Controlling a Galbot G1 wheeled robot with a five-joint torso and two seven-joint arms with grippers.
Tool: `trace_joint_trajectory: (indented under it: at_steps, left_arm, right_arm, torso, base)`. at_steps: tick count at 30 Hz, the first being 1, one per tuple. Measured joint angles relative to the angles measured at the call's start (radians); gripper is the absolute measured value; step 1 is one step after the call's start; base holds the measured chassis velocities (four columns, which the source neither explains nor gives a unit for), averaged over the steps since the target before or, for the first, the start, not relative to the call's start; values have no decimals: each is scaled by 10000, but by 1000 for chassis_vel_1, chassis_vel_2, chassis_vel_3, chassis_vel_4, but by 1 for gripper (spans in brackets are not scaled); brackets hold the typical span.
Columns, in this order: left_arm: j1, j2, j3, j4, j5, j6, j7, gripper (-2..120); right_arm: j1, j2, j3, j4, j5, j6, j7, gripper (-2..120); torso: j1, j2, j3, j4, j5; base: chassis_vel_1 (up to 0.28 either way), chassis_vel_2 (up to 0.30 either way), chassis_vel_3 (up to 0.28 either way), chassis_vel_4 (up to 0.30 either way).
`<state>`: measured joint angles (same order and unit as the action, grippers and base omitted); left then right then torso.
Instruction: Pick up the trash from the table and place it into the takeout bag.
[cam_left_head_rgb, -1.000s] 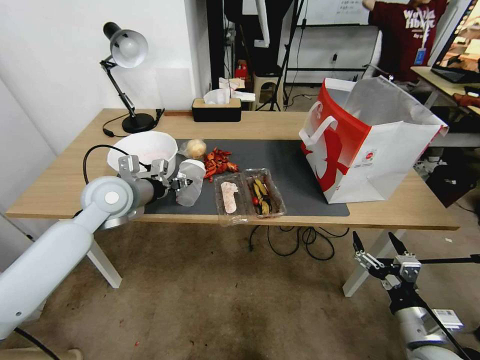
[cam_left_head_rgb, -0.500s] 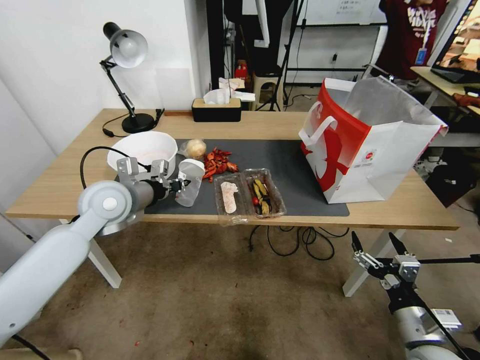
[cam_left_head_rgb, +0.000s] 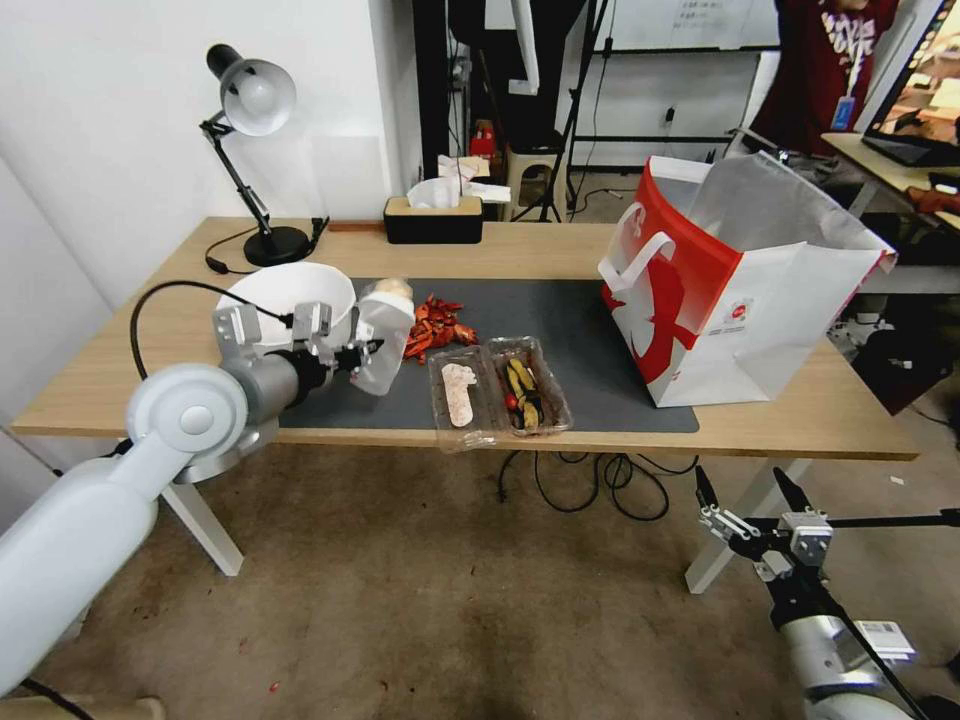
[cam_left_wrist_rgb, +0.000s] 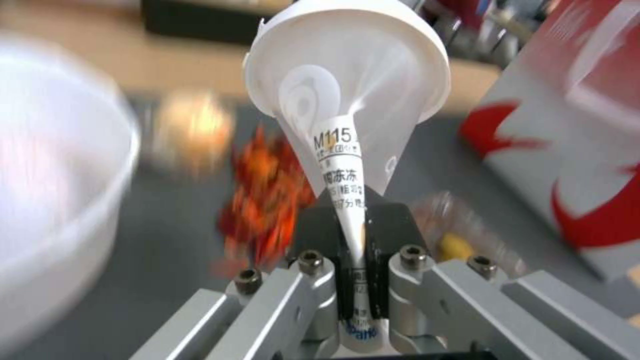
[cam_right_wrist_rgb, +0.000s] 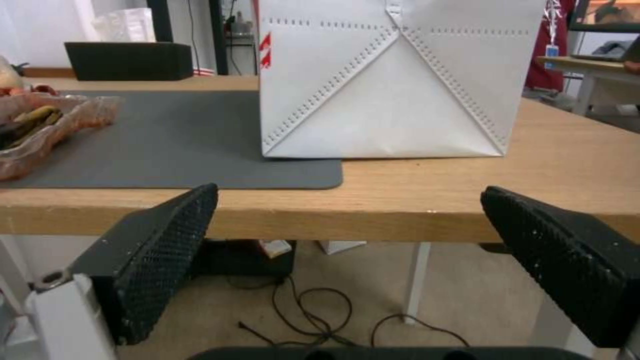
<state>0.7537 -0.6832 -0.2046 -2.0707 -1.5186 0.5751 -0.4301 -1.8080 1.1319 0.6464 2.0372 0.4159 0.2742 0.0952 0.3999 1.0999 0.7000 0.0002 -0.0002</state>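
Cup: clear plastic cup (cam_left_head_rgb: 384, 337) with a printed label, pinched by its wall in the left gripper (cam_left_head_rgb: 362, 356) and held tilted above the left part of the dark grey mat (cam_left_head_rgb: 570, 340), mouth pointing away from the wrist (cam_left_wrist_rgb: 347, 75).
Left gripper: its 2 fingers (cam_left_wrist_rgb: 313, 280) are closed tight on the squeezed cup wall; the arm reaches in over the near left edge of the table (cam_left_head_rgb: 800, 420).
Nearby trash: white bowl (cam_left_head_rgb: 285, 295) just behind the gripper; plastic-wrapped yellowish ball (cam_left_head_rgb: 393, 289) partly hidden behind the cup; red crayfish shells (cam_left_head_rgb: 435, 322) beside it on the mat.
Tray: clear 2-compartment plastic tray (cam_left_head_rgb: 498, 392) with food leftovers at the mat's near edge, right of the cup.
Takeout bag: white-and-red takeout bag (cam_left_head_rgb: 740, 290) stands open and upright on the right end of the mat, well apart from the cup.
Right gripper: right gripper (cam_left_head_rgb: 742, 495) is held level at about table-top height in front of the table's right end, its black fingers (cam_right_wrist_rgb: 167, 240) spread wide with nothing between them.
Back of table: black tissue box (cam_left_head_rgb: 433, 218) and desk lamp (cam_left_head_rgb: 250, 110).
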Motion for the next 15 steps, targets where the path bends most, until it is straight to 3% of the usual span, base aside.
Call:
trace_joint_trajectory:
  at_steps: [6,9,13,15]
  left_arm:
    - [-1745,180,813,266,713,-599,821,3]
    - [-3617,42,2023,774,825,-1533,1397,3]
    - [-4589,-143,2737,1055,937,-2064,1711,3]
    - [-5861,-559,3701,1435,1007,-2398,1872,3]
  right_arm:
    - [50,87,-102,44,-166,0,-10,100]
    - [87,225,-200,106,-346,-35,-14,100]
    - [67,290,-223,145,-434,-44,-16,100]
    - [-2,330,-223,198,-503,-47,-16,100]
  torso:
    - [0,0,0,-1,-1]
    - [3,-1,1,-2,0]
    - [3,0,1,-1,6]
    - [3,0,1,-1,-2]
  base:
    - [0,0,0,0]
    - [0,0,0,0]
    - [0,0,0,0]
    - [0,0,0,0]
